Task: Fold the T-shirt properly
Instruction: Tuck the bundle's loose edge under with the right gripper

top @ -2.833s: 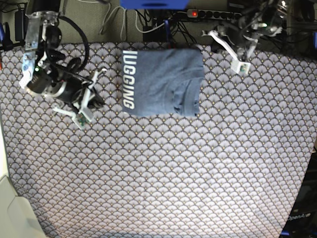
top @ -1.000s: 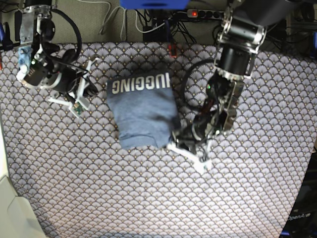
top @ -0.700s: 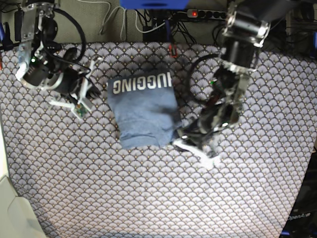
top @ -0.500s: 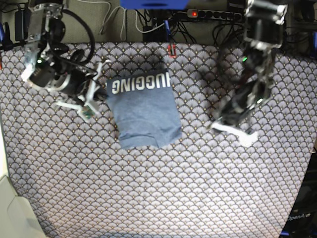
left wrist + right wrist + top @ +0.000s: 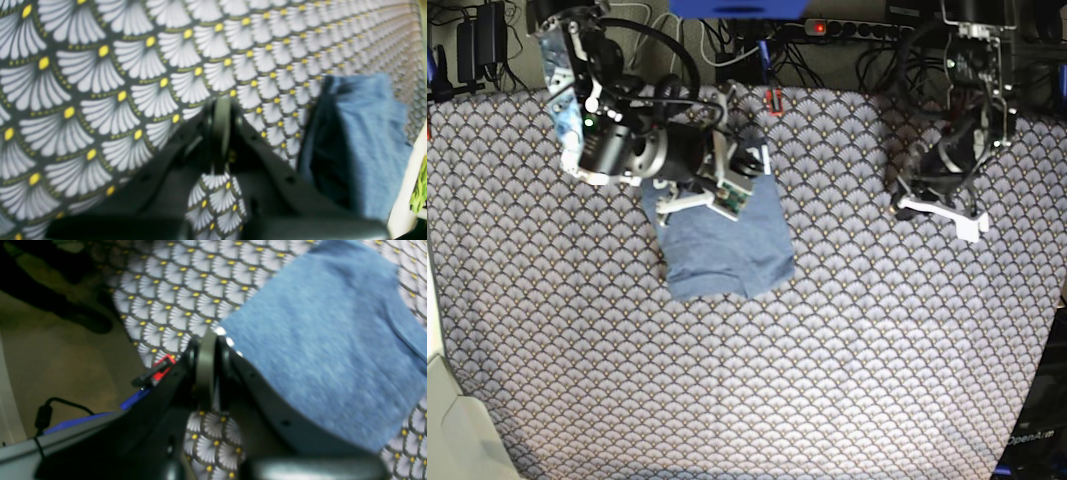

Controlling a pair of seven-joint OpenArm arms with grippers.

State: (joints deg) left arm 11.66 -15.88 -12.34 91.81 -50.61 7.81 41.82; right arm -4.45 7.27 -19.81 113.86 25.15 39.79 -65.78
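T-shirt (image 5: 727, 250) folded, heathered blue rectangle on scallop-print tablecloth (image 5: 847, 380) — right tool (image 5: 206, 340), left tool (image 5: 221, 110) both closed, empty.

This looks like a robot lab. Two robot arms (image 5: 617, 140) stand over a table (image 5: 827, 380) with a fan-patterned cloth. Behind it lie tangled black and white wires (image 5: 727, 45) and a power strip (image 5: 857, 28) with a red light.

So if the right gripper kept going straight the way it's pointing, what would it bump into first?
Probably the T-shirt. The shut right gripper points at its near edge, right where it meets the tablecloth. Depth is blurry, so it might touch cloth beside it.
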